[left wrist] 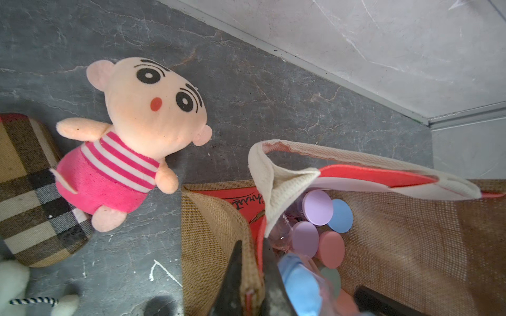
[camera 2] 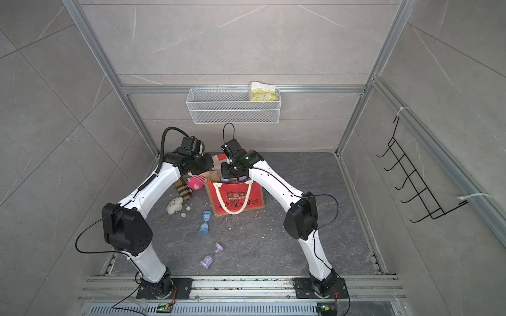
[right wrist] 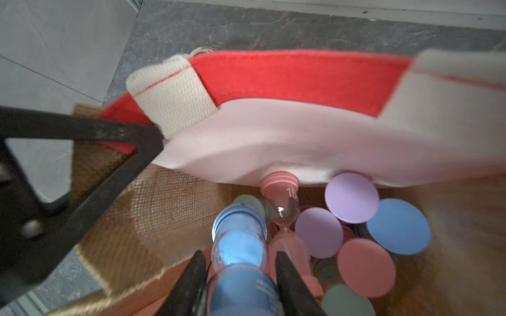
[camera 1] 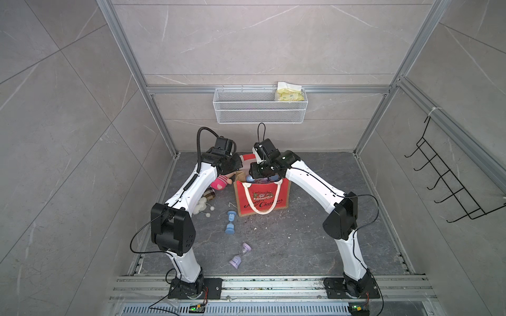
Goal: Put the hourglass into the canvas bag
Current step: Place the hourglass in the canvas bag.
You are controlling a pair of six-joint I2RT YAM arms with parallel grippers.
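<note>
Task state at the moment of insertion. The canvas bag is shown standing at the far middle of the surface, with its mouth kept open. Several hourglasses with purple, pink, blue and green ends are seen lying inside it already, so the work is judged well advanced. A blue hourglass is held end-first in the mouth of the bag, above those inside, and has not yet been let go; only its release is judged to remain for this piece. Two more are left outside, both lying on their sides: a second blue hourglass just near and left of the bag, and a purple hourglass nearer again. If every piece is meant, these would have to be fetched afterwards. The left jaws are seen clenched on the burlap rim at the left side of the bag, by which the opening is held apart. The right jaws are clenched on the blue hourglass, one jaw on either side of its body.
</note>
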